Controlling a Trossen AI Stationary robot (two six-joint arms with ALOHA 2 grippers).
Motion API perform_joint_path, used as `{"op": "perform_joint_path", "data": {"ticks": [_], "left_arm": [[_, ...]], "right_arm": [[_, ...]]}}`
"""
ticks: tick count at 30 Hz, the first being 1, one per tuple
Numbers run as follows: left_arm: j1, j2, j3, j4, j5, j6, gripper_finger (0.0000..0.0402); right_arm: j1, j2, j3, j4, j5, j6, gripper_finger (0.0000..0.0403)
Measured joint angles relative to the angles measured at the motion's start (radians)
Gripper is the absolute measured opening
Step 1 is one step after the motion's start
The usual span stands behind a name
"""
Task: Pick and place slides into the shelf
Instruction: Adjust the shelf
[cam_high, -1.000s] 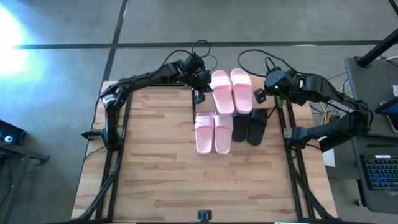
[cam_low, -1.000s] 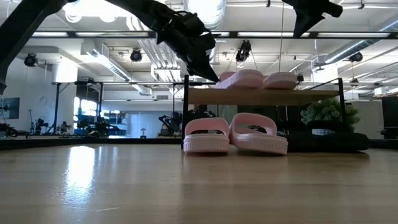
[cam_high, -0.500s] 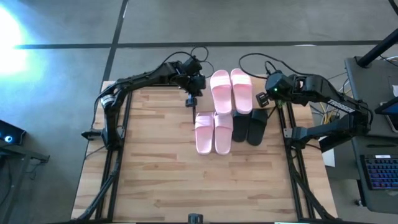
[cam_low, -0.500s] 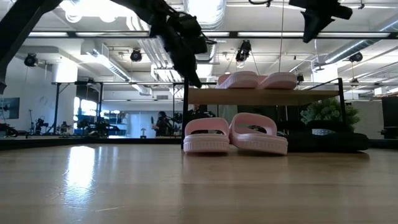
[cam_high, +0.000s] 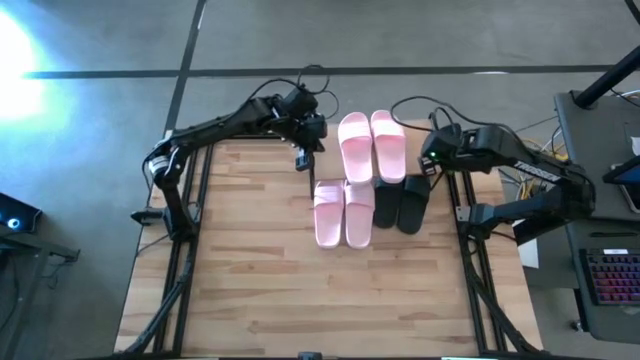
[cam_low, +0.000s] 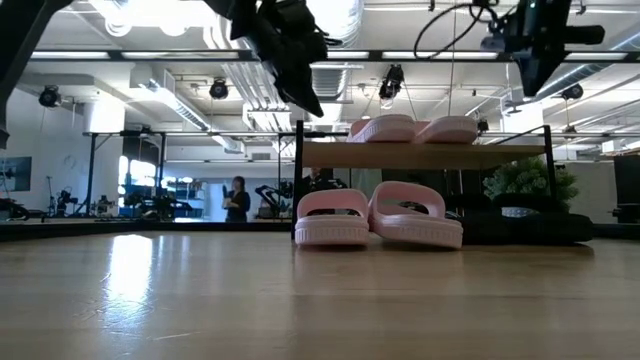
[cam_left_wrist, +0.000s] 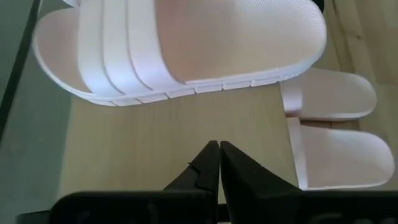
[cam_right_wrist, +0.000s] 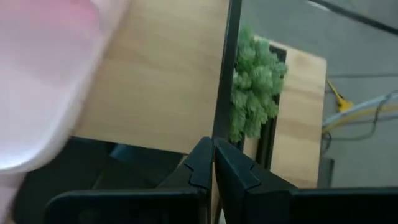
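Note:
The shelf (cam_low: 425, 155) stands at the table's far middle. Two light pink slides (cam_high: 355, 145) (cam_high: 388, 143) lie side by side on its top board (cam_left_wrist: 174, 130). Under the board two more pink slides (cam_high: 343, 212) and two black slides (cam_high: 398, 203) rest on their soles, ends sticking out toward the near edge. My left gripper (cam_high: 300, 160) (cam_left_wrist: 219, 144) hangs shut above the shelf's left end, clear of the nearest pink slide (cam_left_wrist: 186, 43). My right gripper (cam_high: 432, 158) (cam_right_wrist: 212, 142) hangs shut above the shelf's right end, holding nothing.
A small green plant (cam_right_wrist: 255, 81) (cam_low: 525, 185) stands just behind the shelf's right end. Black frame rails (cam_high: 190, 250) (cam_high: 470, 270) run along both table sides. Bare wood (cam_high: 300, 300) fills the near half. A person (cam_low: 238, 198) stands far off in the room.
My left gripper, shut, has drawn back from the left pink slide on the shelf top, going up and toward the table's left edge. My right gripper, shut, has sunk and rolled at the shelf's right end. The slides have stayed where they were.

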Motion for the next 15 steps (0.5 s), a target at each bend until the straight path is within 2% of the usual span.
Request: {"op": "perform_joint_path", "data": {"ticks": [15], "left_arm": [[-0.005,0.019,-0.092,0.024,0.012,-0.003,0.0]], "right_arm": [[-0.067,0.068,-0.148,0.083,-0.041,-0.077,0.0009]]}}
